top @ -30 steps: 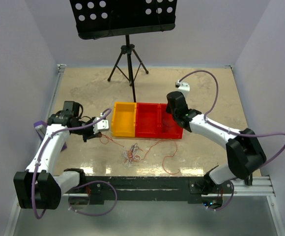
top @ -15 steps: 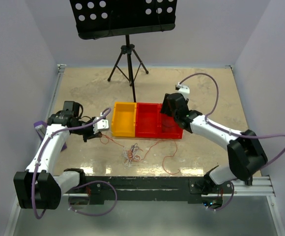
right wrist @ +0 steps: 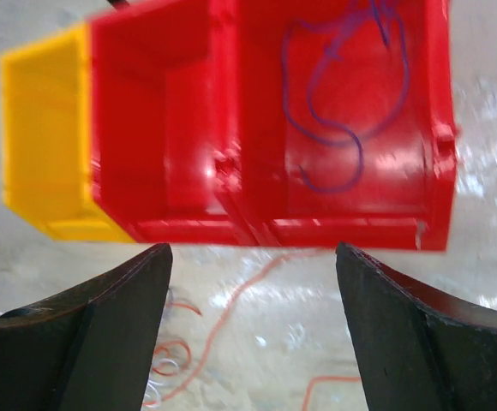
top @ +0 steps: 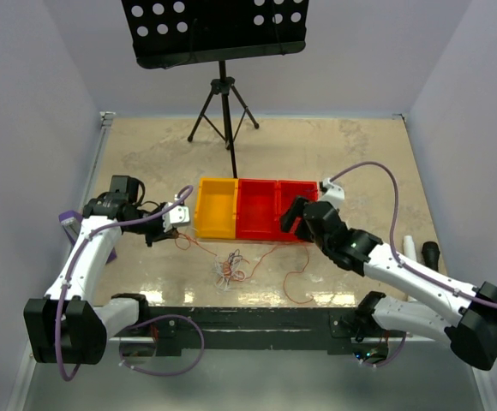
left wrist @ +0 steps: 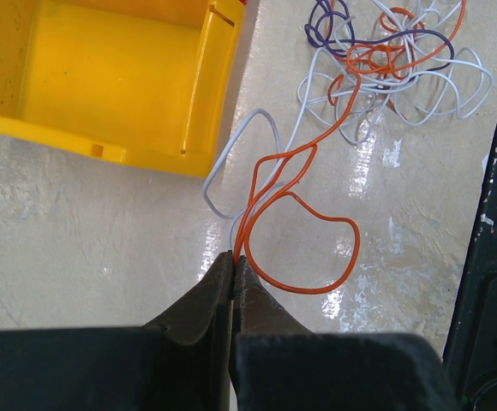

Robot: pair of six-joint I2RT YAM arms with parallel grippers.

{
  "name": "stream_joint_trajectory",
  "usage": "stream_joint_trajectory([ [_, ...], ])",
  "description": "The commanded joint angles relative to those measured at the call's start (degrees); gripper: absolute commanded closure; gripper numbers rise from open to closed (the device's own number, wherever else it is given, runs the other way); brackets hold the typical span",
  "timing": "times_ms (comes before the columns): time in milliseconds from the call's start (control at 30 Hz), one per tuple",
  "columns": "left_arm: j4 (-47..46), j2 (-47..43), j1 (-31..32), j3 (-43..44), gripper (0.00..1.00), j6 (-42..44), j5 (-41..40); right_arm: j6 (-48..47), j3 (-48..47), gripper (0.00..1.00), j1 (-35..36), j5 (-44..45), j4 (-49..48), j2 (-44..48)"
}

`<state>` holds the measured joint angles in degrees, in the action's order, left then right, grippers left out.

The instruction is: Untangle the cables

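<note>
Left gripper [left wrist: 234, 267]: closed, pinching the orange cable [left wrist: 357, 248]. Right gripper [right wrist: 250, 257]: wide, empty, over bare desk [right wrist: 274, 342] beside the red bin [right wrist: 351, 231].

The table [top: 146, 163] carries a yellow bin [top: 216, 208] left of two red bins [top: 258, 210], cables [top: 230, 267] nearer, and a tripod [top: 224, 111] far.

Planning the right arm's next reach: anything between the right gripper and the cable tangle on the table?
Nothing solid. The right gripper hangs open at the red bins' near wall. The tangle lies in the open, down-left of it in the top view. Only a loose orange cable trails across that stretch.
</note>
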<state>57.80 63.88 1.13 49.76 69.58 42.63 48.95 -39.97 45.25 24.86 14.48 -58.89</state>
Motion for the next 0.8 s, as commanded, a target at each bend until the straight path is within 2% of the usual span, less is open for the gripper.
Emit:
stream_joint_trajectory([
  [0, -1.1, -0.2, -0.3, 0.5, 0.99, -0.5, 1.8, 11.9, 4.6, 0.19, 1.4, 0.5, 7.0, 1.2],
  [267, -0.9, 0.4, -0.3, 0.6, 0.99, -0.4, 1.7, 12.7, 5.6, 0.20, 2.2, 3.5, 8.0, -1.8],
  [467, -0.8, 0.5, -0.3, 0.5, 0.99, -0.1, 1.8, 12.7, 3.9, 0.20, 3.2, 5.1, 6.1, -10.1],
  [567, -0.6, 0.5, -0.4, 0.6, 0.99, -0.1, 1.8, 14.4, 2.4, 0.33, 3.3, 7.0, 7.4, -13.6],
  [767, -0.6, 0.9, -0.4, 0.6, 0.99, 0.2, 1.9, 15.8, 2.7, 0.38, 4.8, 8.3, 7.7, -13.8],
])
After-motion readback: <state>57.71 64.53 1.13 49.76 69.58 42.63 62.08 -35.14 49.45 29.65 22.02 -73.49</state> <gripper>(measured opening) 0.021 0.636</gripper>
